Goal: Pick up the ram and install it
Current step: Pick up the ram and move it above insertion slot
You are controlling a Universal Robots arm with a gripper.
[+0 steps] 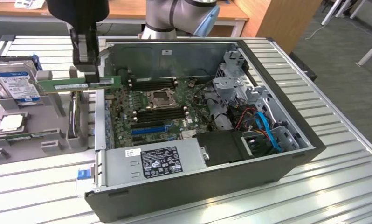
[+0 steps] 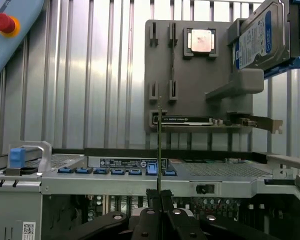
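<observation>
Tool (image 2: 159, 194) pinches the ram (image 1: 80, 85) above the gray rack (image 1: 24, 135), beside a hard drive (image 1: 15, 81); the computer case (image 1: 173, 186) wall stands between it and the motherboard (image 1: 120, 105).

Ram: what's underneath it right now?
The ram, shut in the gripper, hangs over the grey holder and the case's wall. The holder's part directly beneath is covered.

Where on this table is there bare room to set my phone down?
Bare slatted table lies along the exterior view's right of the computer case, and at that view's lower left, bordering the gray holder. Crowded: inside the case, the holder with its hard drive, and between them, where the gripper holds the ram.
</observation>
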